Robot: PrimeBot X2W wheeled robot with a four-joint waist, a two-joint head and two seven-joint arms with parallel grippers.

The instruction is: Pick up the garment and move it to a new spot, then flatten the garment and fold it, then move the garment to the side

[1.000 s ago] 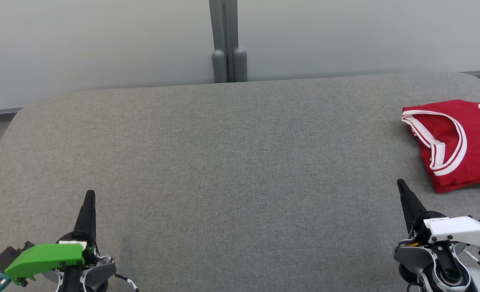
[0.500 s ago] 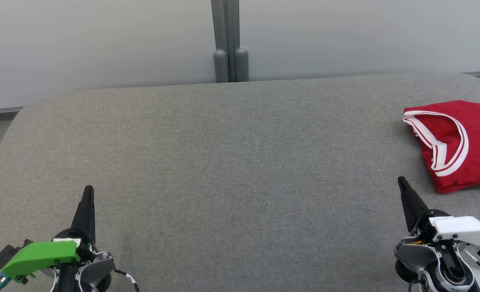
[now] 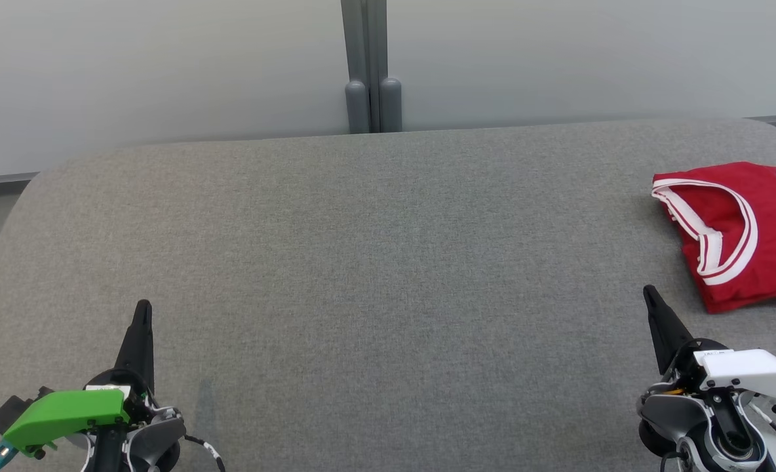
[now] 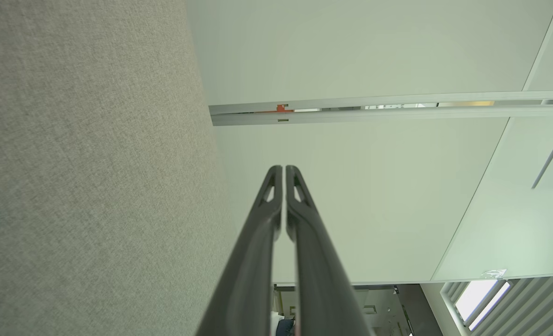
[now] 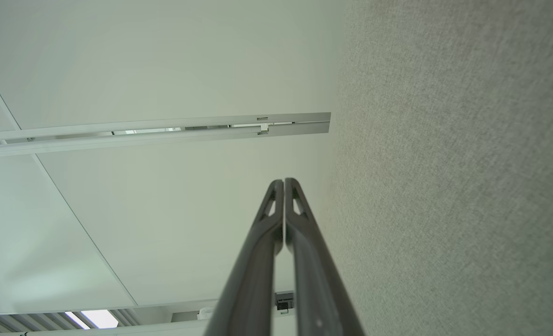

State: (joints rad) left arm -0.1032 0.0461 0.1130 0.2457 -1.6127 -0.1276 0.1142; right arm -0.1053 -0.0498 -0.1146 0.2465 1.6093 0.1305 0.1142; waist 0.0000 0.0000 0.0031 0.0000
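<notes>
Clearly the jersey (image 3: 738, 233) lies folded at the far right of the grey table (image 3: 362, 262), partly cut off by my view, so I can't judge its full extent. It's soft, light and floppy; I'd pinch a folded edge or the banded collar. Both the left gripper (image 3: 143, 314) and right gripper (image 3: 650, 298) are closed, empty, near me.

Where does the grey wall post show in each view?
Head view: post at top centre, upright, behind the table.
Left wrist view: post lies sideways, running right from the table's edge.
Right wrist view: post lies sideways, running left from the table's edge.
Shared landmark: the table, on the left in the left wrist view and on the right in the right wrist view.
</notes>
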